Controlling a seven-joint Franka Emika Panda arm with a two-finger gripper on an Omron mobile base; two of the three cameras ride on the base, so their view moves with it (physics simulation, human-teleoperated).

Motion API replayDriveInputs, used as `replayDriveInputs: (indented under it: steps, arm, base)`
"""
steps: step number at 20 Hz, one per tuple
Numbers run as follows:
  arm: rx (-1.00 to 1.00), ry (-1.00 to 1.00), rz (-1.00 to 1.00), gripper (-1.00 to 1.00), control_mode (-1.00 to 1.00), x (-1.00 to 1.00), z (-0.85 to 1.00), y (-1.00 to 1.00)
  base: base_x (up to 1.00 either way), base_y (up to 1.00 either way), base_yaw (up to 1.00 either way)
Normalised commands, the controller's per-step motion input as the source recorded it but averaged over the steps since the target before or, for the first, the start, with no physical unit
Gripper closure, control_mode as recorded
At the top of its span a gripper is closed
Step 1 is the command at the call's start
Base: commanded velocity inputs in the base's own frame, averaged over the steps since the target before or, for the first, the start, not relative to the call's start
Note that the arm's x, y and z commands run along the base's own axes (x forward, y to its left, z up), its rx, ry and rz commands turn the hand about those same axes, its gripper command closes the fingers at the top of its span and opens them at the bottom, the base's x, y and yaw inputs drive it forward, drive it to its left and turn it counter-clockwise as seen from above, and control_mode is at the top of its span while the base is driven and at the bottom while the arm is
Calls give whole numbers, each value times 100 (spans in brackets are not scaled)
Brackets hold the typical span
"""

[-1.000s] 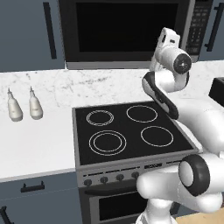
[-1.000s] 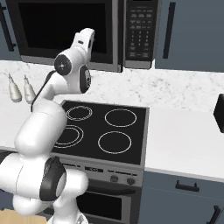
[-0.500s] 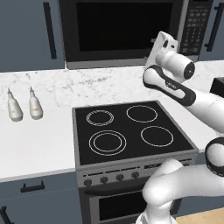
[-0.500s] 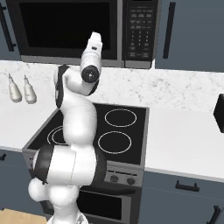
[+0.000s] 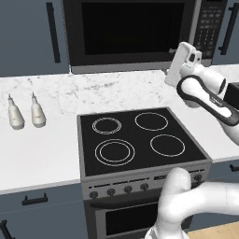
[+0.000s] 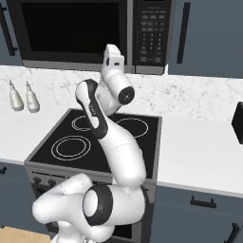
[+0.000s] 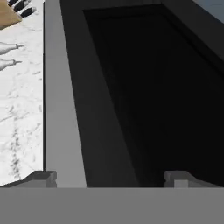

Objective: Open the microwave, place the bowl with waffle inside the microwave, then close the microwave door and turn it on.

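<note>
The microwave (image 5: 135, 32) hangs above the stove with its keypad (image 6: 152, 33) on the right. The microwave door (image 6: 71, 31) is shut, its dark window framed in silver-grey. My gripper (image 6: 112, 49) points left along the door's lower edge, just left of the keypad, and it is also seen close below the microwave (image 5: 190, 50). In the hand view the door's silver frame (image 7: 59, 109) and dark window (image 7: 153, 96) are close ahead, and the gripper (image 7: 114, 179) is open with nothing between its fingertips (image 7: 41, 177). The bowl is out of view.
A black stove (image 5: 140, 140) with ring burners sits below the arm. Two pale bottles (image 5: 23, 114) stand on the marble counter at the left. A dark object (image 6: 237, 122) is at the counter's right edge. Dark cabinets flank the microwave.
The hand has shifted to the right along the microwave's front, toward the keypad side. The elbow has swung out and down. The door has swung shut.
</note>
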Motion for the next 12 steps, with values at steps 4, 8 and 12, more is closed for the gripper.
replayDriveInputs:
  steps: [4, 8, 12]
  arm:
    - [-38, -1, 4, -100, -100, -100, -5, -51]
    - [-37, 0, 0, -100, -100, -100, -1, -83]
    - [-34, 0, 0, -100, -100, -90, 0, -100]
  base:
    - [0, 0, 0]
    - [0, 0, 0]
    - [0, 0, 0]
